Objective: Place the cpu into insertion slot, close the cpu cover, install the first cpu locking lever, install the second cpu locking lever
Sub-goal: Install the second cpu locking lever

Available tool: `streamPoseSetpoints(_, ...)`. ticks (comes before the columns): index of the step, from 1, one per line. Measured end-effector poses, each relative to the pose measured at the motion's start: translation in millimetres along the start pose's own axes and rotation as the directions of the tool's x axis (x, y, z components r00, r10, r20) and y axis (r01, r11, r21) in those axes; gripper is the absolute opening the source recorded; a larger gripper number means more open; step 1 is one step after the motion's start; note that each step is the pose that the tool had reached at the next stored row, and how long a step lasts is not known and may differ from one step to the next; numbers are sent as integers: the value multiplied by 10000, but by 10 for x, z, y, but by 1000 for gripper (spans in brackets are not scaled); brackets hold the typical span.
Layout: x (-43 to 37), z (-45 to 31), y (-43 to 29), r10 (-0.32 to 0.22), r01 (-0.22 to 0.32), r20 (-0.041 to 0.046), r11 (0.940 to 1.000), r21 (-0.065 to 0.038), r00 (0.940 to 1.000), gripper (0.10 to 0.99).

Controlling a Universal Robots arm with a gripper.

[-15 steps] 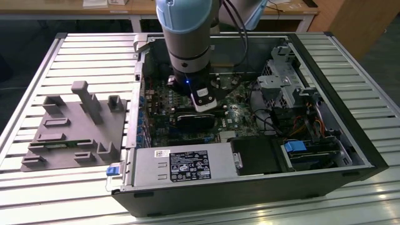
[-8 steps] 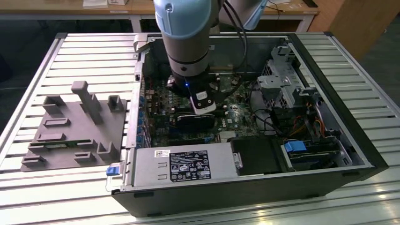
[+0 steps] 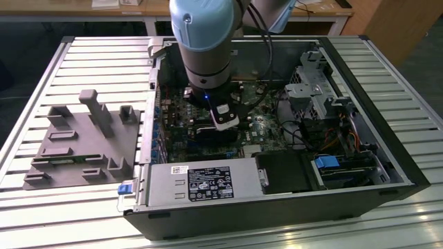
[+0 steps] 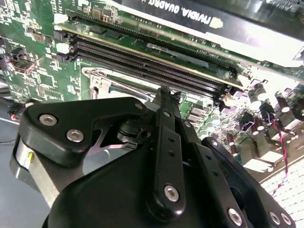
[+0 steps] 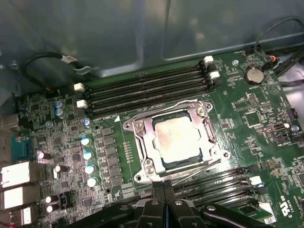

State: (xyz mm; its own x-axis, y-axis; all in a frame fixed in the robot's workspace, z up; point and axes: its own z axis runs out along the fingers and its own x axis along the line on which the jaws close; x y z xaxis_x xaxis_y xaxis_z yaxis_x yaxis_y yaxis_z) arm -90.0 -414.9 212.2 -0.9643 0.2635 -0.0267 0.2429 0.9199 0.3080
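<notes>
In the first wrist view the cpu (image 5: 178,137), a silvery square chip, lies flat in the insertion slot (image 5: 164,164). The cpu cover (image 5: 142,140) is folded down around it as a metal frame. One thin wire locking lever (image 5: 161,110) runs along the frame's side by the memory slots. The other lever (image 5: 194,169) runs along the opposite side; whether either is latched I cannot tell. My gripper (image 5: 164,194) is shut, with nothing between its fingers, and hovers just off that second side. The second wrist view shows the gripper (image 4: 164,95) over the socket's metal corner (image 4: 97,80). In the exterior view the gripper (image 3: 223,124) is inside the open computer case.
Long black memory slots (image 5: 147,90) flank the socket, and a graphics card (image 4: 199,19) stands beyond them. A power supply (image 3: 201,181) and drive cage (image 3: 318,93) crowd the case. A grey fixture tray (image 3: 83,140) lies outside, at the exterior view's left.
</notes>
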Motion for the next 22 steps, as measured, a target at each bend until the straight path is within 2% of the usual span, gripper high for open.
streamPoseSetpoints(9, 31, 78, -53, -167, 164, -118, 9996, -238, 9998, 106)
streamPoseSetpoints(18, 70, 120, -79, -181, 176, -150, 9993, -341, 9997, 106)
streamPoseSetpoints(22, 94, 128, -88, -171, 163, -176, 9988, -452, 9997, 106)
